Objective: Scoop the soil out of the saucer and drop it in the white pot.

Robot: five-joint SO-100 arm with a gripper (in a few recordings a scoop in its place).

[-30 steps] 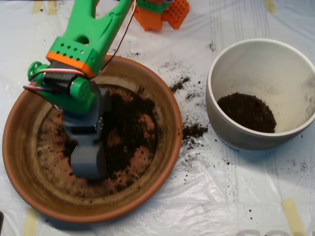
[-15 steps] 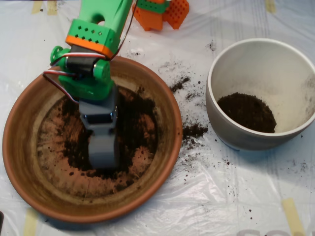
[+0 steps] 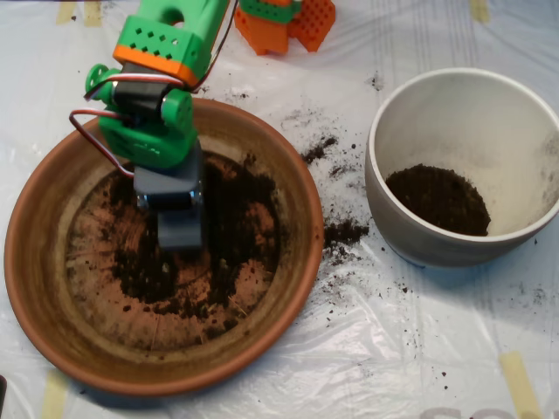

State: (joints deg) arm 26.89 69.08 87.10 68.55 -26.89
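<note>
- At frame left, soil (image 3: pixel 231 229) lies dark across the terracotta saucer (image 3: pixel 52 288).
- Grey scoop (image 3: pixel 179 229) hangs over the soil; its fingers are nearly closed.
- At right, the white pot (image 3: pixel 402 218) holds more soil.
- Crumbs dot the plastic-covered desk (image 3: pixel 376 349) between them.

Taped clear plastic sheet (image 3: pixel 419 349) over table
</note>
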